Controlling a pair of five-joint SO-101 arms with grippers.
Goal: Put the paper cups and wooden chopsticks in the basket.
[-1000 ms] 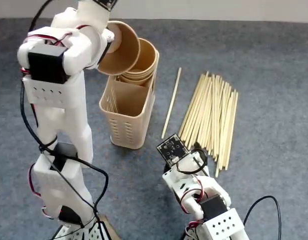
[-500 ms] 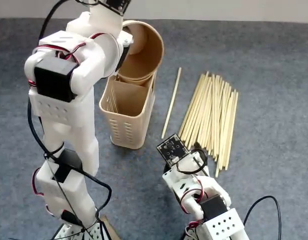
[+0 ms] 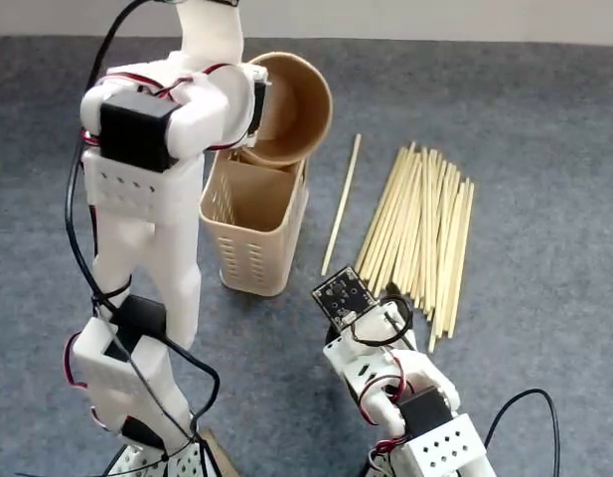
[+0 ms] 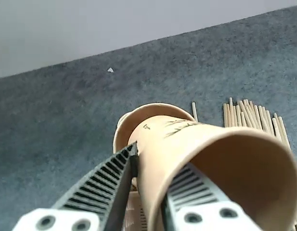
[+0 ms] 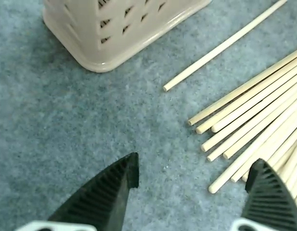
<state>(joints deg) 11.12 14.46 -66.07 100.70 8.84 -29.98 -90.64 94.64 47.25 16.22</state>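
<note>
My left gripper (image 4: 158,159) is shut on a brown paper cup (image 3: 296,104), which it holds tilted on its side above the far compartment of the beige basket (image 3: 254,234). In that compartment sits a stack of paper cups (image 3: 278,157), whose rim (image 4: 153,108) shows just beneath the held cup (image 4: 211,163). A pile of wooden chopsticks (image 3: 420,234) lies on the carpet right of the basket, with a single chopstick (image 3: 343,204) between them. My right gripper (image 5: 196,166) hangs open low over bare carpet, near the pile's ends (image 5: 254,125) and the basket's near corner (image 5: 119,33).
Grey carpet covers the whole table. The basket's near compartment (image 3: 251,199) holds nothing that I can see. The right arm (image 3: 385,358) stands at the front, close to the pile's near ends. A pale wall runs along the far edge.
The left arm has swung to the right with the cup, bringing it from the basket's back left to above the stacked cups. The right arm has kept still.
</note>
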